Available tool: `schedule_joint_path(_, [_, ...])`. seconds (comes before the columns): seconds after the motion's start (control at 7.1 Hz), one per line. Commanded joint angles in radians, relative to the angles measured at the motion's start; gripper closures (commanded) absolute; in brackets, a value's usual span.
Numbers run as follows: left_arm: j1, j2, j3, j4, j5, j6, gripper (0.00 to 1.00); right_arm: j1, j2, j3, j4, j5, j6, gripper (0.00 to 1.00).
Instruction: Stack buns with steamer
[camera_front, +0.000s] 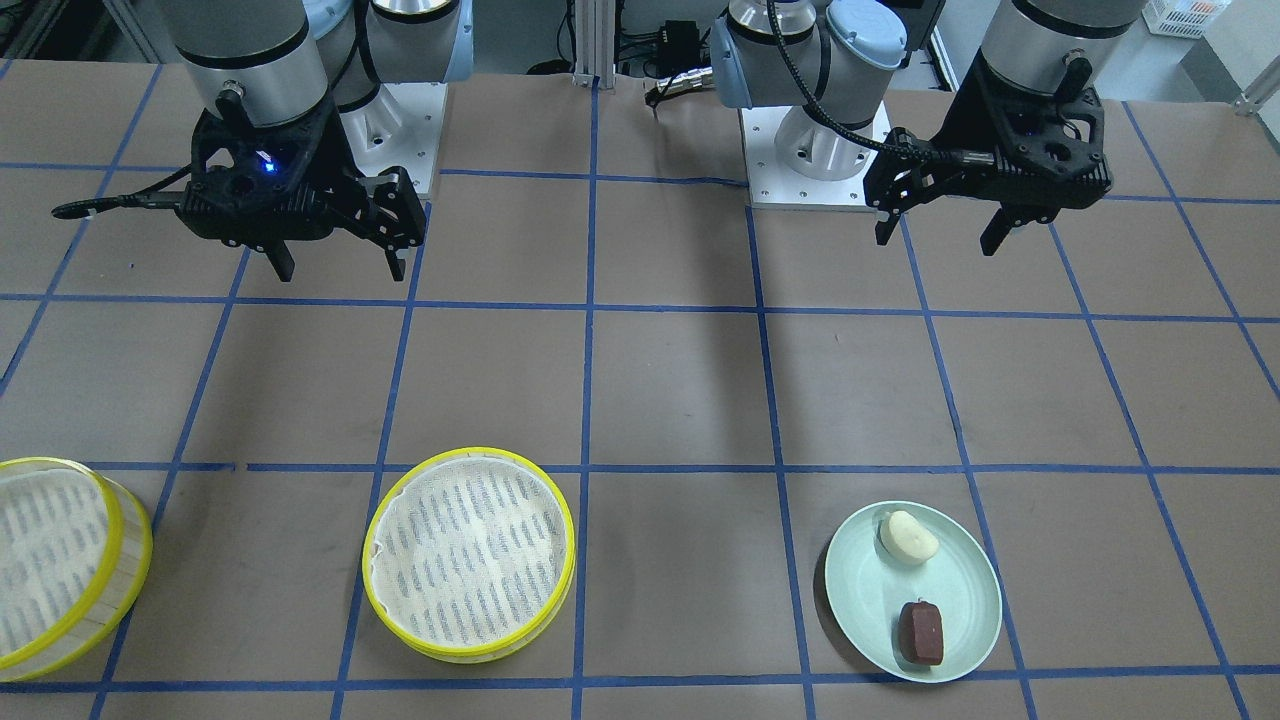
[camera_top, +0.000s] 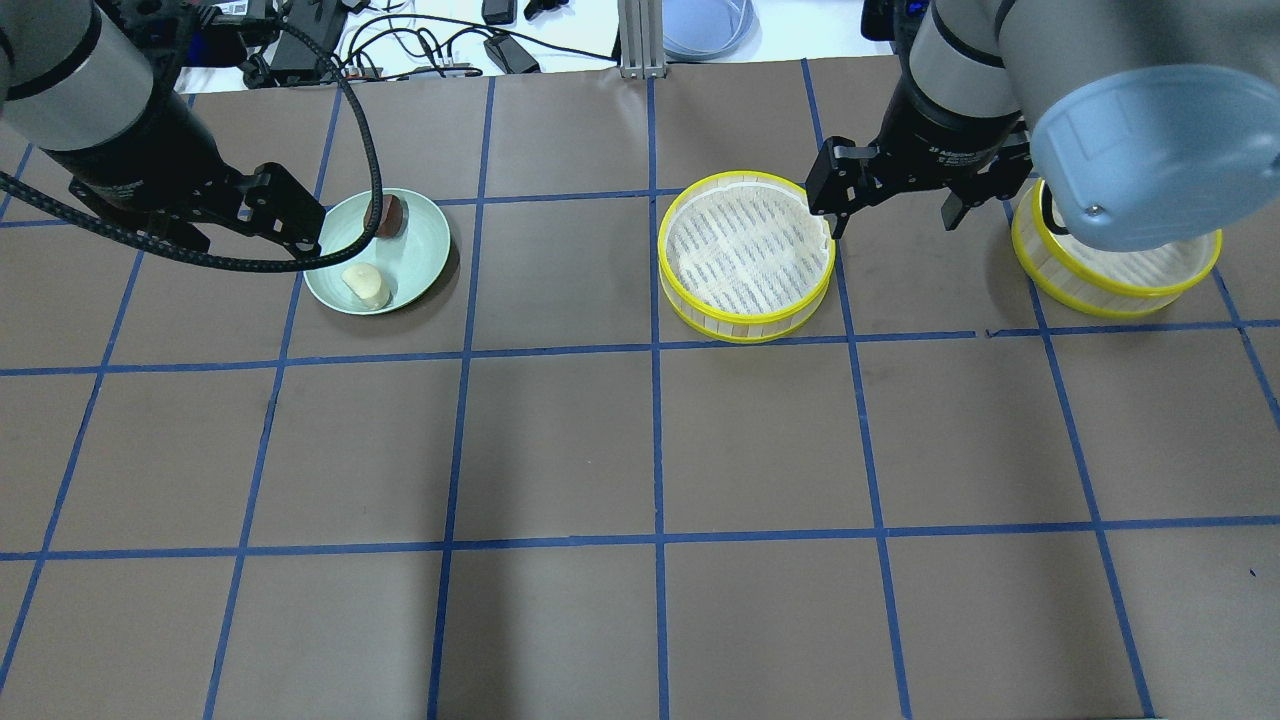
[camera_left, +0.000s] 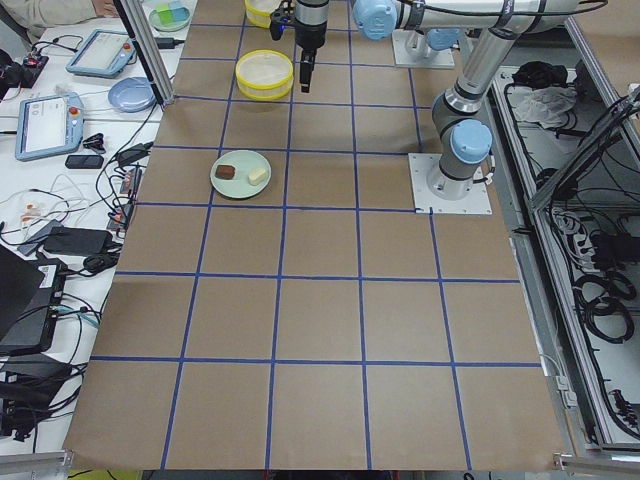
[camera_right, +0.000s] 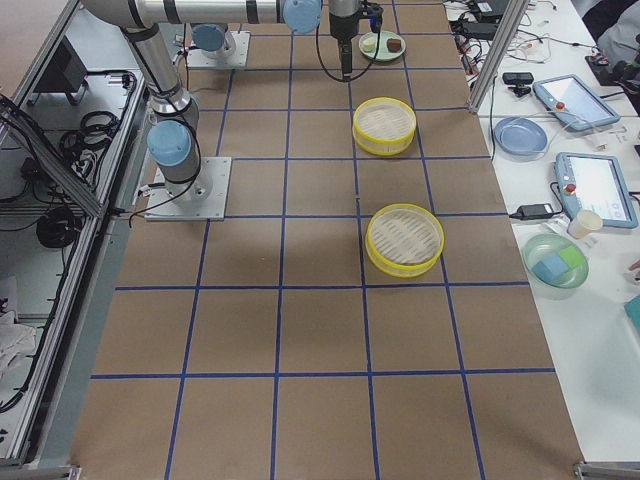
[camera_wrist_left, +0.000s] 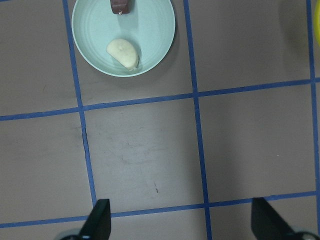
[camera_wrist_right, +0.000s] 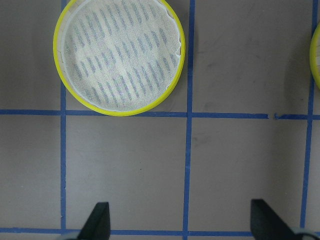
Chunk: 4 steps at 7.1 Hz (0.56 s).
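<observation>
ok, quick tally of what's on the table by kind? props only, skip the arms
Yellow-rimmed steamer baskets: 2 (middle basket, end basket)
Buns: 2 (cream-white bun, reddish-brown bun, both on the plate)
Pale green plate: 1
Total: 5

A rounded cream-white bun (camera_front: 909, 537) and an oblong reddish-brown bun (camera_front: 920, 632) lie flat, apart, on a pale green plate (camera_front: 860, 600). Two round yellow-rimmed, cloth-lined steamers stand upright on the worktop (camera_front: 680, 400): the nearer steamer (camera_front: 469, 552) well apart from the plate, the farther steamer (camera_front: 60, 565) beyond it
</observation>
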Motion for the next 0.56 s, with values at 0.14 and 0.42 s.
schedule_joint_path(0.14, [0.011,-0.017,0.0,0.004,-0.001,0.001,0.0,0.0,0.0,-0.001,0.0,-0.002,-0.004,0.0])
schedule_joint_path(0.42, [0.02,-0.154,0.0,0.202,-0.001,-0.006,0.0,0.0,-0.001,-0.001,0.0,-0.003,-0.009,0.0])
